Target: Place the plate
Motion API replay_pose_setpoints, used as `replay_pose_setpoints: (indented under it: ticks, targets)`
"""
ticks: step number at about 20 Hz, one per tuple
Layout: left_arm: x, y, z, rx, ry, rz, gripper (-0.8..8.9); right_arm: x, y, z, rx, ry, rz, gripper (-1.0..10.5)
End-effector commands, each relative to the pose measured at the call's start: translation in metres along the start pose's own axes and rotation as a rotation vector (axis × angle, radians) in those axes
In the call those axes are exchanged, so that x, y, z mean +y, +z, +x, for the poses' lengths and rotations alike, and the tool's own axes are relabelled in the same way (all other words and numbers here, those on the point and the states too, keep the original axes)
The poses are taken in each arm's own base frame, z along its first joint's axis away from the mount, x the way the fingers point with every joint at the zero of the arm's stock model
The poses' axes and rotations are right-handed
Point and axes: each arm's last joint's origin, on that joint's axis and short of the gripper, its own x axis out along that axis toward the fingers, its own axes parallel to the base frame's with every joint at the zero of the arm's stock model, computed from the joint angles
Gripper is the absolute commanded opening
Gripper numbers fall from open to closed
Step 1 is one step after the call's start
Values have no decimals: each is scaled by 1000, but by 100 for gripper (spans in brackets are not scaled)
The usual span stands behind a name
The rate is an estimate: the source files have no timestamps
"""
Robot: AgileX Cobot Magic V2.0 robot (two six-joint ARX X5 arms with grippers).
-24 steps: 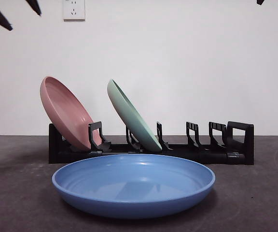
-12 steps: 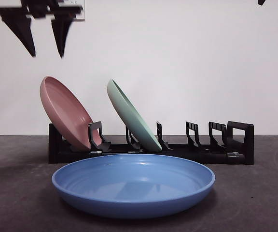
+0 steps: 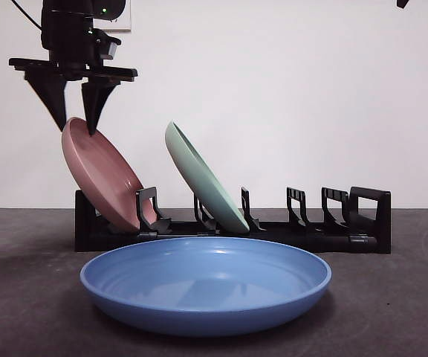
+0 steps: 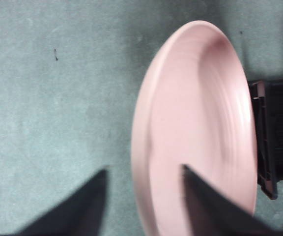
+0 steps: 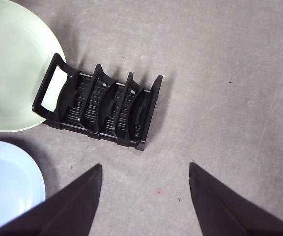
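Left gripper [image 3: 75, 126] jaws apart, straddling top rim of pink plate [image 3: 99, 172] leaning in rack's [image 3: 310, 236] end slot. Right gripper [image 5: 144, 196] apart, aloft. Blue plate [image 3: 205, 285] flat on bench

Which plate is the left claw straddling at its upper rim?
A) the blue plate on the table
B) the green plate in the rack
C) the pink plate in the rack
C: the open left claw has one jaw on each side of the pink plate's top rim.

Two plates [image 3: 99, 172] [image 3: 203, 178] lean in the rack [image 3: 348, 223], apparently its left slots, behind a plate [image 3: 205, 282] lying flat on the table [image 3: 21, 297].
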Motion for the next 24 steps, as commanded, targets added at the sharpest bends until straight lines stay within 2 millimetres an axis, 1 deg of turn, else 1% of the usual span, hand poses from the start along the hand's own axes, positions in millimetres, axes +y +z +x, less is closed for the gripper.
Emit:
replay_pose_setpoints:
  ticks: [1,6,9,12,15,20,24]
  targets:
    - [-2,5,-1,-24,-2,5,117,1,5,-2,-15,4,-11,282]
    - [-2,5,-1,-23,-2,6,112,1,5,-2,-15,4,-13,282]
    - [-5,5,-3,-30,13,13,22,1,5,-2,-15,4,-17,282]
    - [-8,7,-10,-52,51,39,19,1,5,-2,-15,3,-26,282]
    - [-11,9,-23,-87,101,60,18,1,5,-2,-15,2,-26,281]
    - [-11,13,-53,-154,214,121,18,1,5,-2,-15,2,-29,282]
    - [-6,6,-72,-112,358,203,18,1,5,-2,-15,2,-31,282]
